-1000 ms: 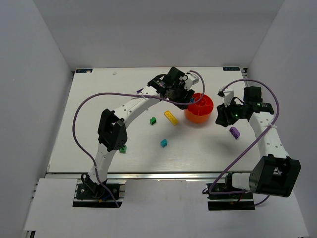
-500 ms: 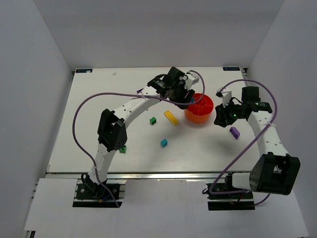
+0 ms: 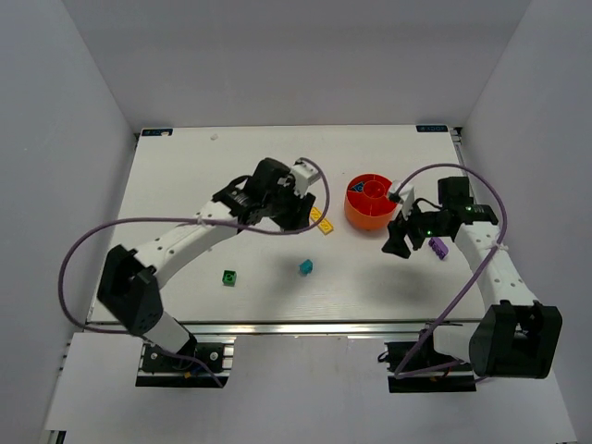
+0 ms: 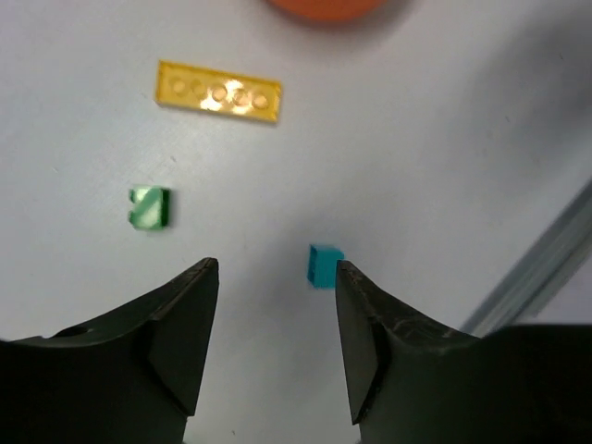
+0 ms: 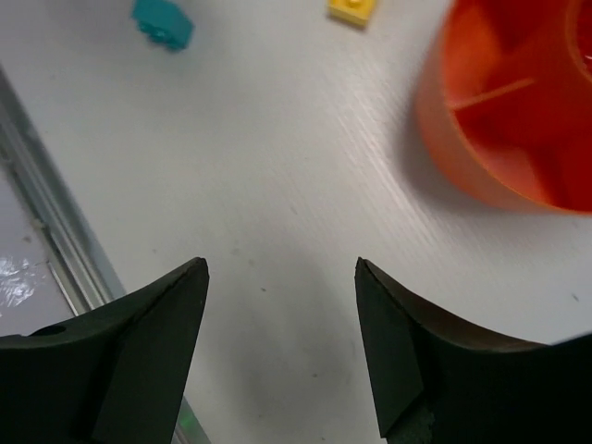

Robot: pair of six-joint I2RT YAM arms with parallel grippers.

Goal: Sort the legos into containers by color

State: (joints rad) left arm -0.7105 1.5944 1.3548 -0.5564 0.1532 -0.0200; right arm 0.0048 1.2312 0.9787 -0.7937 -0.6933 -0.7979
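In view, as a second ago: the orange-red bowl point(image 3: 370, 220), upright on the table, in the same spot as before, dividers showing, a blue brick point(image 3: 354, 189) in its left compartment

Just left of the bowl: yellow plate point(image 3: 323, 222), flat, partly hidden from above by the left arm's head. Left of the bowl and nearer the arm bases: teal brick point(image 3: 305, 266). Farther left again: green brick point(image 3: 228, 277). Right of the bowl and a little nearer: purple brick point(image 3: 437, 247). No shift in any of these since the earlier view. Seen only from the left wrist: a second green brick point(image 4: 149, 206), near the yellow plate on the side away from the bowl

Left gripper point(image 4: 275, 273): pulled back from the bowl's far-left rim, now hanging left of the bowl above the loose bricks; jaws parted, nothing between them, nothing touched. Right gripper point(image 5: 282, 268): moved from beside the bowl's right wall to a place right of it and nearer, close to the purple brick; jaws spread wider than before, empty, over bare surface

Underneath: white matt table point(image 3: 185, 185), a metal rail point(image 3: 277, 326) along the edge nearest the arm bases. Beyond the bowl, at the far corners: two small blue labels point(image 3: 155, 131), and a white speck point(image 3: 215, 137). All round: plain pale grey walls point(image 3: 277, 65) on three sides
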